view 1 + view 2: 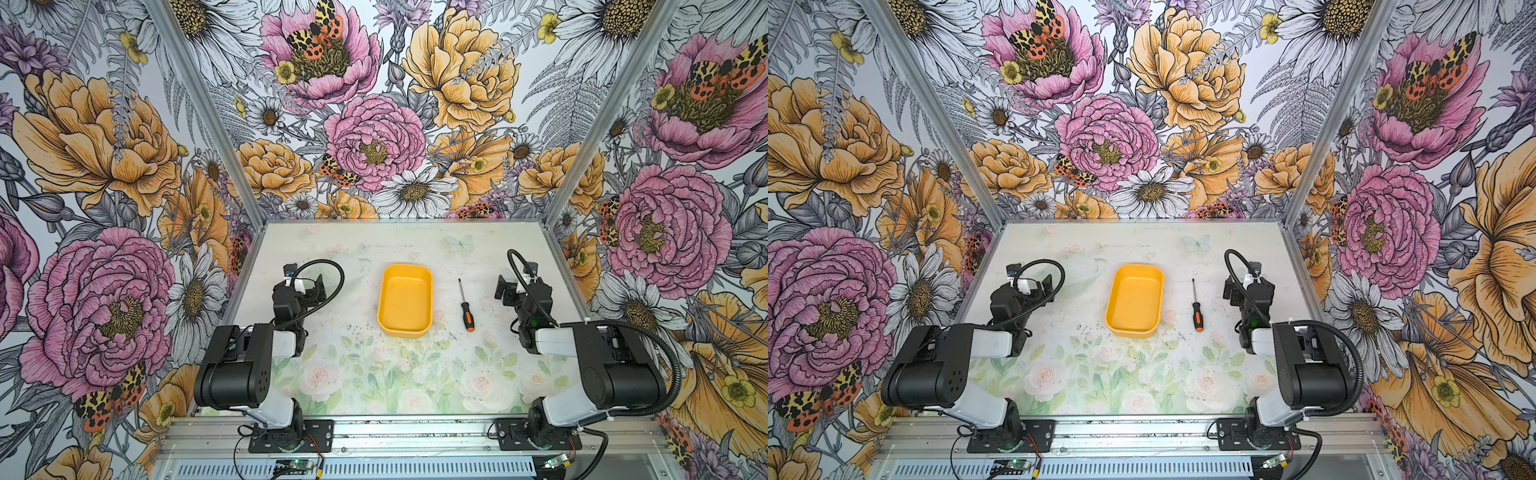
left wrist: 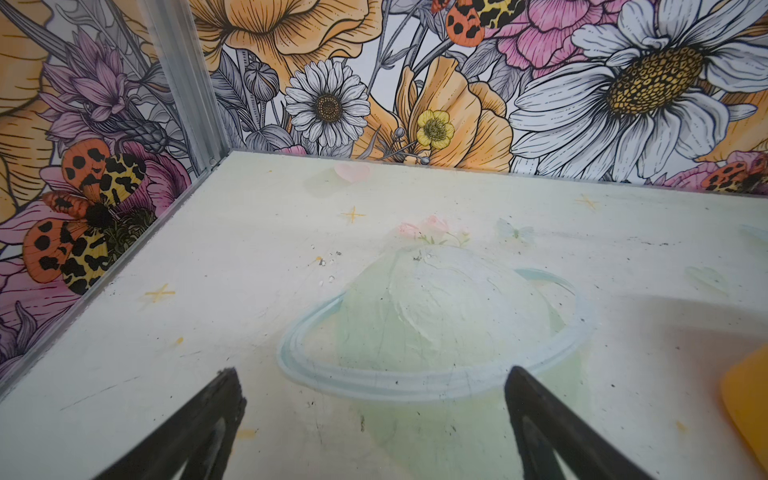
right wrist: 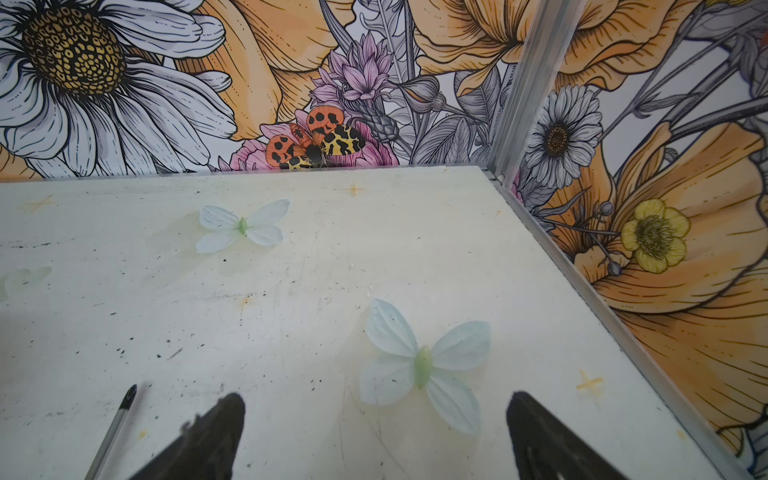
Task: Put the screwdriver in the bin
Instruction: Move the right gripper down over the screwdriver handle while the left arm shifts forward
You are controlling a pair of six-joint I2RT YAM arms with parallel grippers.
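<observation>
Well, the right gripper (image 3: 376, 399) hung with its fingers (image 3: 220, 419) spread wide over the pale table (image 3: 291, 291), nothing between them. Just outside one finger lay the screwdriver (image 3: 118, 419). The right wrist view gave only its dark shaft and tip, and the handle was cut off at the frame's edge. Across the way, the left gripper (image 2: 372, 374) was spread apart as well, empty, low over the table's printed ringed shape.

In both top views the screwdriver (image 1: 465, 305) lay flat on the table, outside the bin (image 1: 405, 268). It sat at the bin's 3 o'clock, close beside it without touching, tip toward 12 and orange end toward 6. The right gripper (image 1: 505, 286) sat at the screwdriver's 3 o'clock, apart from it, and the left gripper (image 1: 316, 284) at the bin's 9 o'clock, well apart.

The bin (image 1: 1133, 268), a shallow yellow tub, showed only its own smooth floor, with no contents. From the left wrist, just one blurred orange corner of the bin (image 2: 746, 399) crept in at the frame's edge. From above, both grippers' fingertips were hard to make out, dark on dark against their own wrists.
</observation>
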